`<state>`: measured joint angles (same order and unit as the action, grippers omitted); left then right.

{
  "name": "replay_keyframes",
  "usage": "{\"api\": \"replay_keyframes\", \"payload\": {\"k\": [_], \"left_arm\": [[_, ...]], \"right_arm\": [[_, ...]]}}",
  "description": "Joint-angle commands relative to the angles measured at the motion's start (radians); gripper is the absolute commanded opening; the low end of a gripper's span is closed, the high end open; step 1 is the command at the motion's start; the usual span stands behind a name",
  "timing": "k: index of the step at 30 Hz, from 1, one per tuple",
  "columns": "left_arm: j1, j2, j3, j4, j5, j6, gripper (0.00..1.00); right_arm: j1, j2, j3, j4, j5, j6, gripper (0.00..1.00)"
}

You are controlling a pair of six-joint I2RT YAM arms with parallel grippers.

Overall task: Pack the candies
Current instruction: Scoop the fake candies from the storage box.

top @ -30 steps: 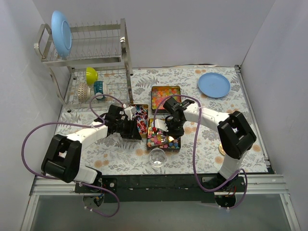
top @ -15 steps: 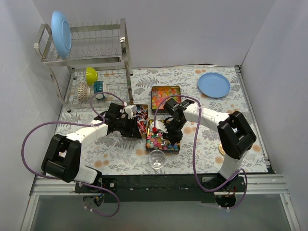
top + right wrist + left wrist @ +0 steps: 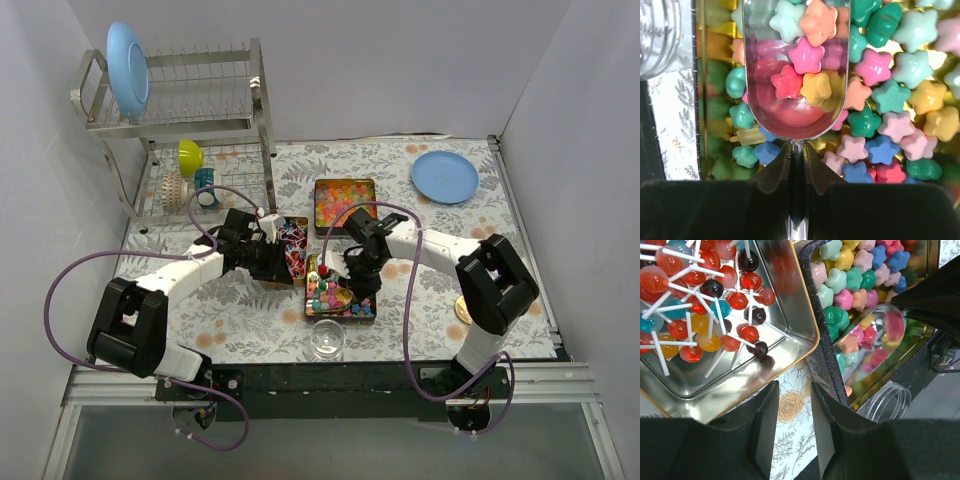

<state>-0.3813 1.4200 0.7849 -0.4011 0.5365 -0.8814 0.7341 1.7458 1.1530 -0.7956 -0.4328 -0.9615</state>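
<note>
The right claw point(image 3: 796, 167) grips a scoop point(image 3: 790, 115) holding a few star candies point(image 3: 806, 55), just above the star tin point(image 3: 824, 360). The left claw point(image 3: 794, 435) sits open beside that tin. The jar point(image 3: 327, 340) near the tin looks empty, so most packing is left.

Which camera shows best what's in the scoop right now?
Right wrist. It looks straight down into the scoop and shows a handful of star candies lying in its bowl. Left wrist catches the scoop from the side, mostly as reflections. Top external shows it only as a small shiny patch.
</note>
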Motion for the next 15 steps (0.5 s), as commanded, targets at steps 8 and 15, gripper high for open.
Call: {"api": "replay_keyframes", "payload": {"k": [8,15], "left_arm": [[0.022,-0.082,0.105,-0.016,-0.020,0.075,0.31],[0.024,-0.073,0.171,-0.056,-0.009,0.133,0.31]], "right_arm": [[-0.036,-0.095,-0.133,0.312,0.094,0.162,0.01],[-0.117,-0.276,-0.208,0.389,-0.070,0.110,0.01]]}}
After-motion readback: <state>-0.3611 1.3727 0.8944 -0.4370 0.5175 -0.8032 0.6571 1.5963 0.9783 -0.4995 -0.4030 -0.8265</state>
